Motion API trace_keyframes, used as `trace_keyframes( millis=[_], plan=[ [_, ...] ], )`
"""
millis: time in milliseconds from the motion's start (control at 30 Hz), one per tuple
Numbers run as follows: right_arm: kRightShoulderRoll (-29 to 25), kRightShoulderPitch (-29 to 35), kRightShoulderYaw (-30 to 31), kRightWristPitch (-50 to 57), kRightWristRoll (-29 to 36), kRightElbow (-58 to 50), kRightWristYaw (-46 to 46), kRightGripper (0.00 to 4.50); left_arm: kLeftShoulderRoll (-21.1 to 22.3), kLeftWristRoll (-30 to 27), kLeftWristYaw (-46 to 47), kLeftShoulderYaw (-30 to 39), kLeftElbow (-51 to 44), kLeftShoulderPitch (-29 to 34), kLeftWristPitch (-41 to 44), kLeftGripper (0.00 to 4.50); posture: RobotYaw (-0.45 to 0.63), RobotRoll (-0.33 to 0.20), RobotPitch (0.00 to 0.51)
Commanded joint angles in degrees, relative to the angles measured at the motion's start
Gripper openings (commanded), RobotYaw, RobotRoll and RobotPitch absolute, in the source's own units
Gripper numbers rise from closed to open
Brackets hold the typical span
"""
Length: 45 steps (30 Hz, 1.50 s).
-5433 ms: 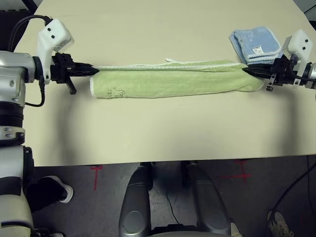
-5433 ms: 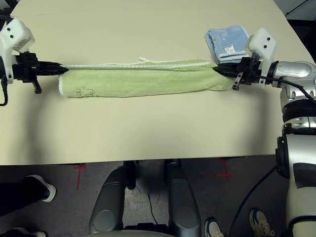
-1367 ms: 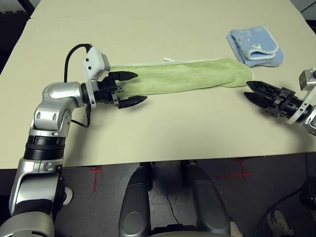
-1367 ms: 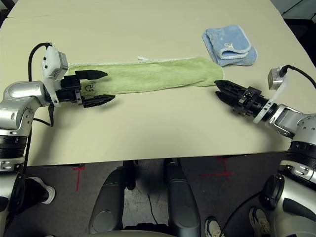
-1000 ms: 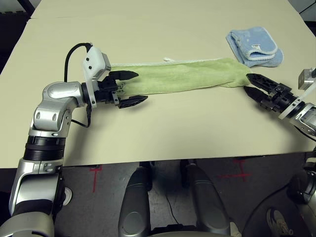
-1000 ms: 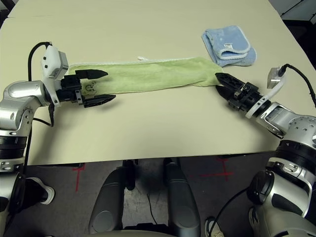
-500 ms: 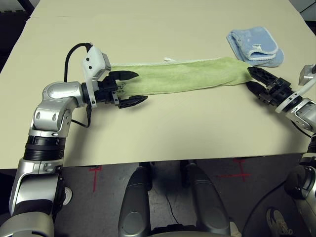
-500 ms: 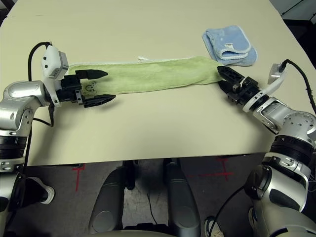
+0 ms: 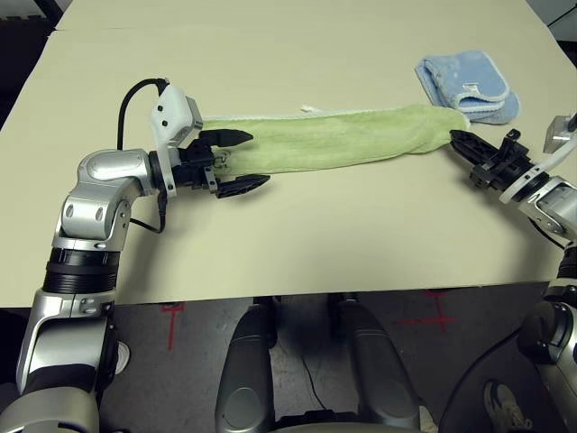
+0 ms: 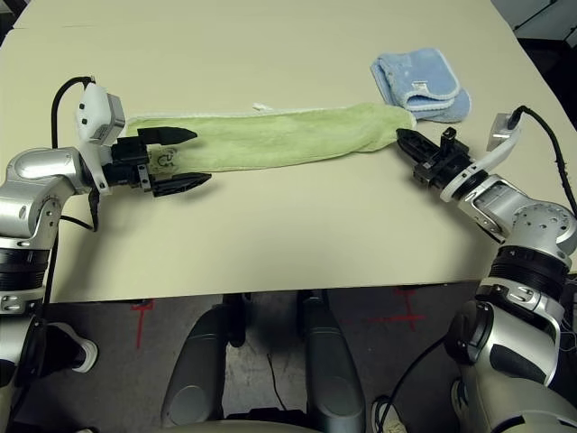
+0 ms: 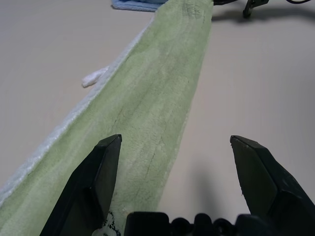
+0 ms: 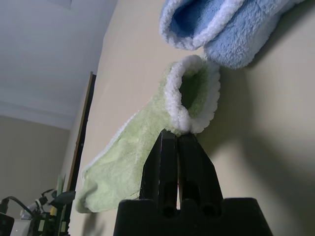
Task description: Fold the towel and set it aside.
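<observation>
With the left gripper spread wide over the left end of the green towel, which lies as a long strip across the table, and the right gripper pinched shut at its right end just beside the blue towel, a corner hold is best confirmed before lifting.

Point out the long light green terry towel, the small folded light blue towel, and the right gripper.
Long light green terry towel (image 9: 334, 142): left eye view, mid-length.
Small folded light blue towel (image 9: 464, 77): left eye view, centre.
Right gripper (image 9: 458, 140): left eye view, fingertips.
</observation>
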Motion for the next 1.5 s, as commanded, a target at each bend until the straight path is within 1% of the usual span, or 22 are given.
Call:
trace_keyframes(
  millis=[33, 367, 567, 833, 967, 1133, 1267, 1400, 1500],
  plan=[
    [-0.5, 2.1, 0.0, 0.2, -0.1, 0.6, -0.6, 0.03, 0.2, -0.3, -0.8, -0.5, 0.2, 0.8, -0.2, 4.50, -0.02, 0.000, 0.319],
    [-0.9, 2.5, 1.7, -2.8, 0.9, -3.1, 4.4, 0.03, -0.4, -0.3, -1.0, -0.9, 1.0, 0.2, -0.3, 4.50, -0.03, 0.000, 0.323],
    [-1.3, 0.9, 4.9, -1.8, 2.3, -7.2, 8.0, 0.03, -0.7, 0.0, -1.4, -1.2, 2.2, -0.9, -0.9, 4.50, -0.04, 0.000, 0.320],
    [-1.8, -3.3, 11.4, -0.3, 3.0, -11.3, 13.3, 0.03, -0.6, 0.2, -1.6, -1.4, 2.8, -1.5, -1.2, 4.50, -0.03, 0.000, 0.314],
    [-2.1, -4.5, 15.5, 0.1, 2.5, -13.3, 16.5, 0.03, -0.3, 0.4, -1.2, -1.0, 3.0, -1.6, -1.2, 4.50, -0.02, 0.000, 0.313],
    [-3.1, -5.5, 21.4, -2.1, -0.8, -13.4, 21.0, 0.03, 0.1, 0.4, 0.1, 0.0, 2.8, -1.0, -1.2, 4.50, 0.00, 0.000, 0.312],
    [-2.6, -6.8, 24.2, -4.2, -3.3, -12.5, 22.3, 0.03, 0.4, 0.0, 0.3, 0.7, 2.1, -0.1, -1.4, 4.50, 0.00, 0.000, 0.310],
    [-1.3, -8.0, 25.8, -5.1, -4.6, -12.1, 22.7, 0.03, 0.9, -1.3, 0.1, 2.2, 1.3, 0.8, -1.1, 4.50, 0.01, 0.000, 0.309],
    [-0.6, -8.4, 27.2, -5.7, -5.7, -12.5, 23.0, 0.03, 2.5, -1.5, -0.9, 2.9, 1.5, 1.0, -0.9, 4.50, 0.02, 0.000, 0.309]
  ],
)
